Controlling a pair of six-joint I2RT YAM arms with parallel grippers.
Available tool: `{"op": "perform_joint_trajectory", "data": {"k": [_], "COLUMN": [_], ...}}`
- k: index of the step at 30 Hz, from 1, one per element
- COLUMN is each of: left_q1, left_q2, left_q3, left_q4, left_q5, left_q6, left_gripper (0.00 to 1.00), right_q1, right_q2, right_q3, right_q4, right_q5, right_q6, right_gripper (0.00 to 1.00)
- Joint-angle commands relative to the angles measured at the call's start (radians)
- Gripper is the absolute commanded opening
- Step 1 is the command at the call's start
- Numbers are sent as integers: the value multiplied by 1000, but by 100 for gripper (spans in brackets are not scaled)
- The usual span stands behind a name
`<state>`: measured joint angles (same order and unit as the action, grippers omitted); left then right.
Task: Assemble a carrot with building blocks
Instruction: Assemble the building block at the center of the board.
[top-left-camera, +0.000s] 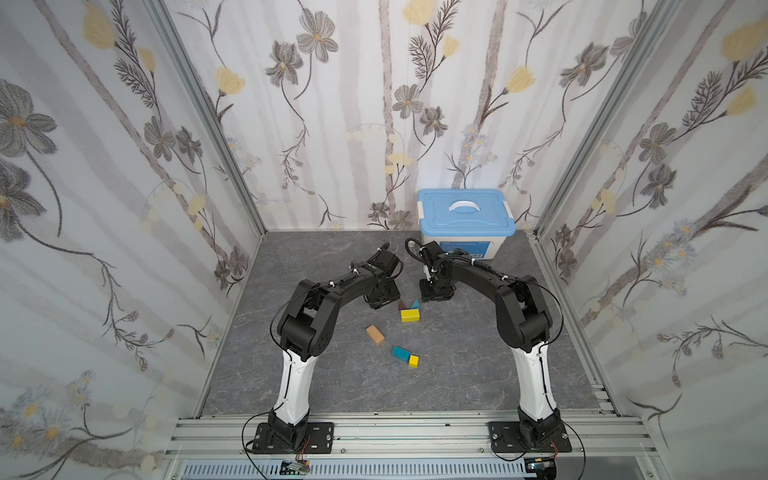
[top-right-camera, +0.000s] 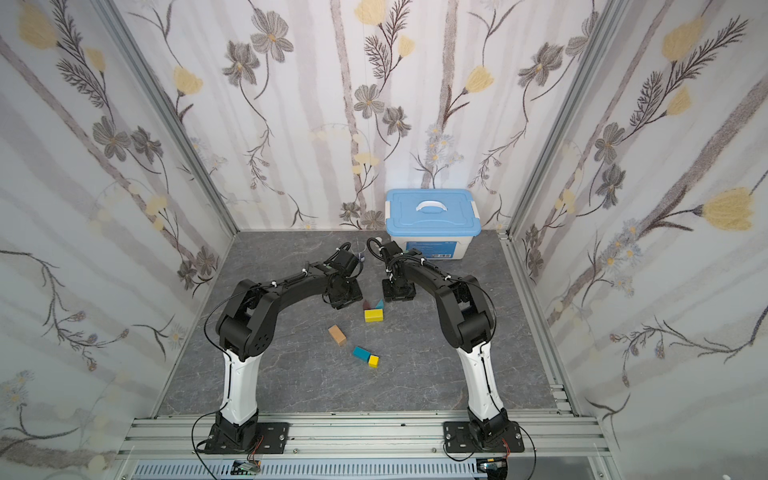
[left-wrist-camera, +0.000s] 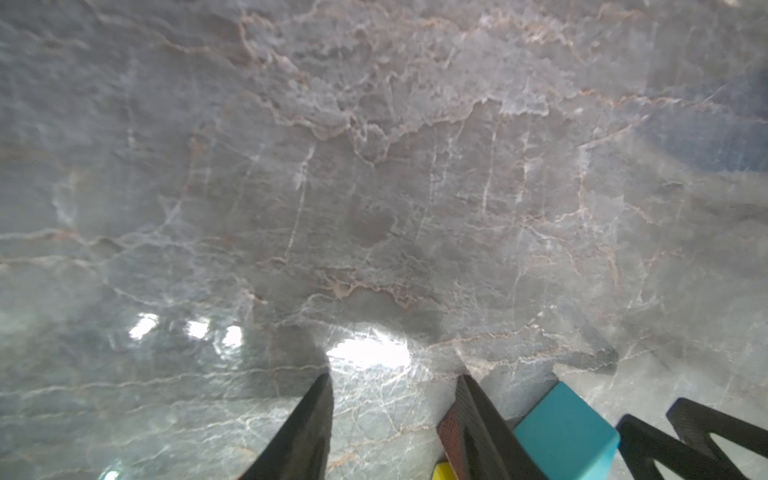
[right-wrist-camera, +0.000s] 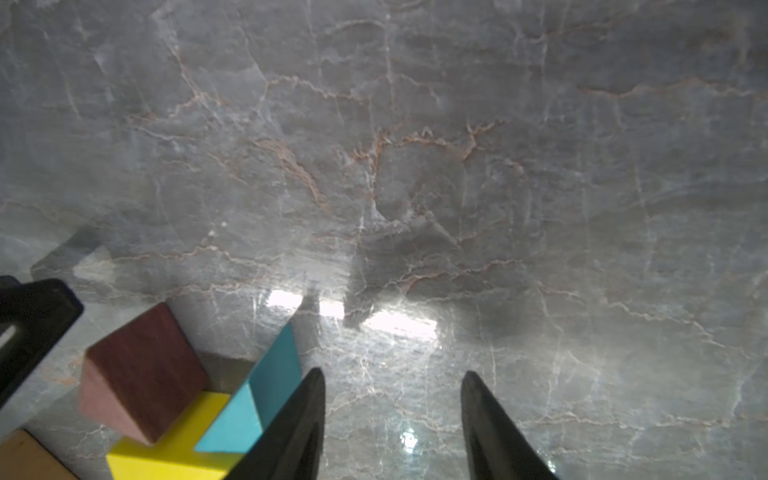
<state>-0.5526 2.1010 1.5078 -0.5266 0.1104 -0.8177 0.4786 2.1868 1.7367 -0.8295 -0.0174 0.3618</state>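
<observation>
In both top views a maroon wedge (top-left-camera: 401, 304) and a teal wedge (top-left-camera: 415, 303) rest against the far side of a yellow brick (top-left-camera: 410, 316). A tan brick (top-left-camera: 375, 334) lies nearer, and a teal brick (top-left-camera: 401, 353) touches a small yellow cube (top-left-camera: 413, 360). My left gripper (top-left-camera: 385, 301) hangs just left of the wedges, and my right gripper (top-left-camera: 435, 296) just right of them. The left gripper (left-wrist-camera: 395, 399) is open over bare table, the teal wedge (left-wrist-camera: 565, 432) outside its finger. The right gripper (right-wrist-camera: 392, 395) is open too, with the teal wedge (right-wrist-camera: 266, 390), maroon wedge (right-wrist-camera: 141, 374) and yellow brick (right-wrist-camera: 174, 453) beside it.
A white box with a blue lid (top-left-camera: 465, 212) stands at the back, right of centre, just behind my right wrist. Flowered walls close the grey marbled table (top-left-camera: 332, 374) on three sides. An aluminium rail (top-left-camera: 395, 432) carrying both arm bases runs along the front.
</observation>
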Motion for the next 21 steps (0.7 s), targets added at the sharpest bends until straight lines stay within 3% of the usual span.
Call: {"op": "perform_joint_trajectory", "data": {"k": [1, 21], "left_q1": [0, -28], "left_q2": [11, 1], "left_q3": [-5, -47], "left_q4": [2, -15], "left_q5": [16, 60], "left_q6": [0, -4], "left_gripper": [50, 50], "right_q1": [4, 31], "right_q2": [10, -8], "right_q3": [13, -28], "right_q4": [4, 4], "right_q5": [-18, -31], "right_q6": [-8, -12], "right_gripper": [52, 51]}}
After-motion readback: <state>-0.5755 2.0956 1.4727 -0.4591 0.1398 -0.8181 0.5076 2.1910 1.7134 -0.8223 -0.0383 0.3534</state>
